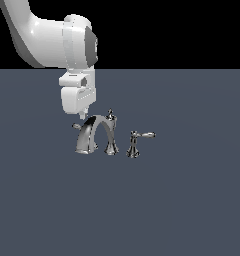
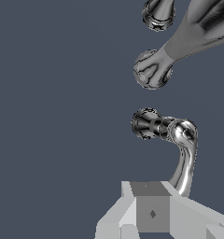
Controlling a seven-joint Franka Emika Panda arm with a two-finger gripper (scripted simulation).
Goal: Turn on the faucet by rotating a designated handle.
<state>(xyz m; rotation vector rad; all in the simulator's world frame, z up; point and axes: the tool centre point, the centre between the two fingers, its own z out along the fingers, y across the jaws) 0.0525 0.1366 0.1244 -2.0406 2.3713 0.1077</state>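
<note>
Faucet (image 1: 94, 135) on dark surface (image 1: 182, 210), handle (image 1: 76, 126) poking past arched spout toward exterior view's left. Separate flared post with long lever (image 1: 137, 141) just beside, at right. Hand (image 1: 83, 116) hovering directly above handle; grip state impossible to tell.

Handle (image 1: 76, 126): only its rounded tip shows past the arched spout.
Gripper (image 1: 83, 115): fingers mostly hidden below the hand body; jaw gap unreadable in both views.
Faucet (image 2: 198, 28): spout cut off by the wrist view's edge.
Arm (image 1: 27, 30): cropped at the exterior view's edge.
</note>
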